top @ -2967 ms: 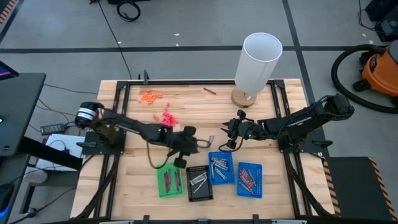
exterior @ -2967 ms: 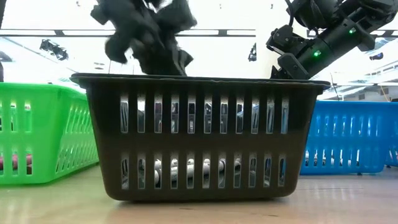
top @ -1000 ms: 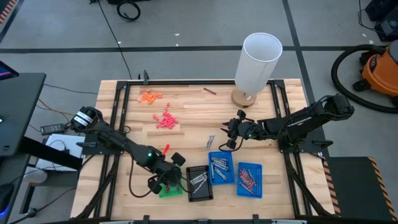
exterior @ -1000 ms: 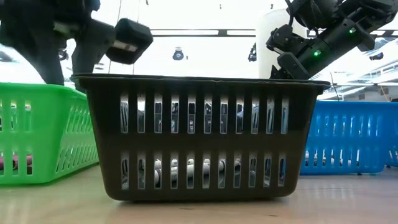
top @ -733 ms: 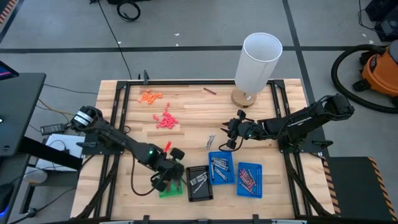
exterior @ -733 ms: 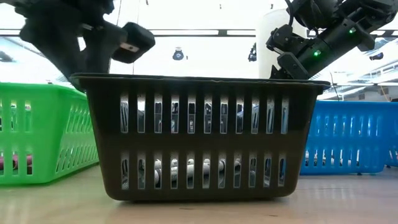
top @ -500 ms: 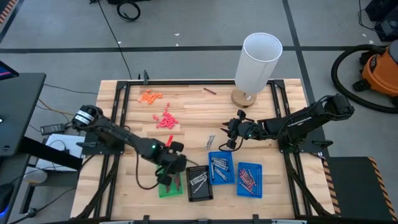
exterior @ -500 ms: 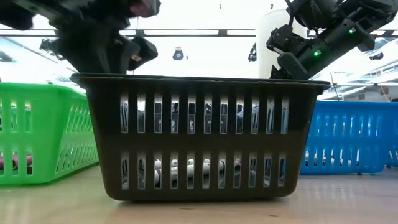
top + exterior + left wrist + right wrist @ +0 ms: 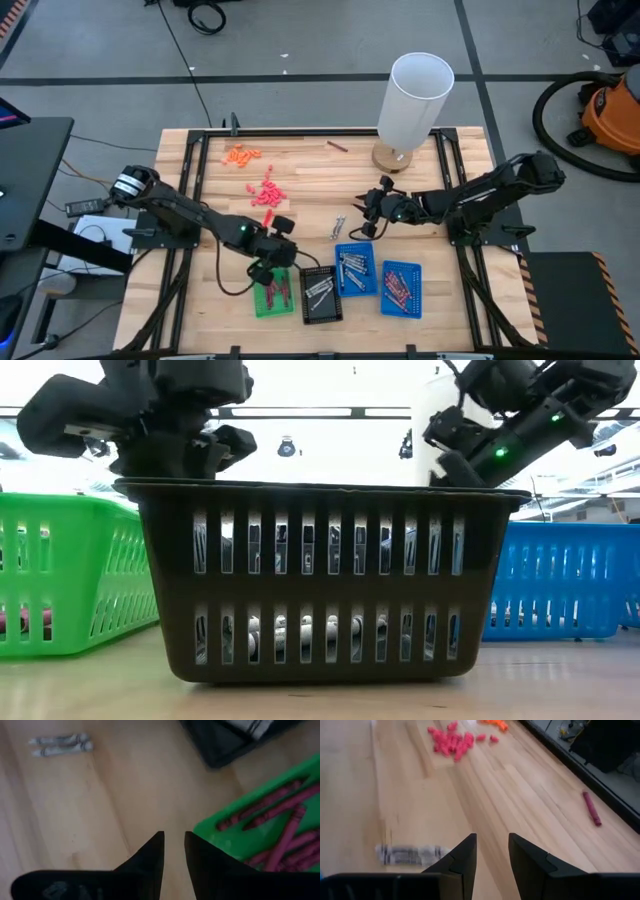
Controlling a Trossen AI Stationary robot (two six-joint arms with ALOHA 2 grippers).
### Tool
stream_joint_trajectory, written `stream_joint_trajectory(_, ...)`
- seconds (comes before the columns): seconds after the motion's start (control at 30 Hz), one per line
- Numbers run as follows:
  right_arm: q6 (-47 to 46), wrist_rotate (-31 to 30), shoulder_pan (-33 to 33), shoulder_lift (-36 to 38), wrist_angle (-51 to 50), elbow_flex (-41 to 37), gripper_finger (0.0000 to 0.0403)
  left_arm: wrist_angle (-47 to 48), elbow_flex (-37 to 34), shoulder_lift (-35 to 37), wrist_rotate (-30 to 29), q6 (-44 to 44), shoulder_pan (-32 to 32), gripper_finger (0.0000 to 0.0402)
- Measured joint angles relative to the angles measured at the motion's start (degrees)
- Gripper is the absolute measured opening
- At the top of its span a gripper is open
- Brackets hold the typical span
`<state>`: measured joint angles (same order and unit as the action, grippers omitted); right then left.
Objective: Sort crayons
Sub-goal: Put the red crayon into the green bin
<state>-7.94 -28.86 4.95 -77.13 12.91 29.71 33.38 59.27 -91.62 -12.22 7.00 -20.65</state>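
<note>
While hovering just beside green tray (image 9: 273,293) of maroon crayons (image 9: 280,825), L gripper (image 9: 173,851) showing parted, empty jaws, R gripper (image 9: 490,851) likewise parted and empty, hanging over grey crayons (image 9: 339,226) on table (image 9: 310,190), likely lining up for next pick.

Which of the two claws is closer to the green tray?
Left. The left gripper hangs just beyond the green tray's far edge; the right gripper waits further off, past the blue trays.
</note>
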Motion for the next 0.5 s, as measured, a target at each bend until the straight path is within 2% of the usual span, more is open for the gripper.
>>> stream_joint_trajectory(0.23,0.3,0.6,-1.7,-7.2,8.9,0.3,0.0121,-5.6,-3.9,6.7,-0.2,0.6,1.0,0.0086)
stream_joint_trajectory(0.5,2.9,4.7,-7.5,-14.0,9.3,6.1,0.0121,-16.2,-11.1,15.2,-0.1,-0.6,3.1,0.0086)
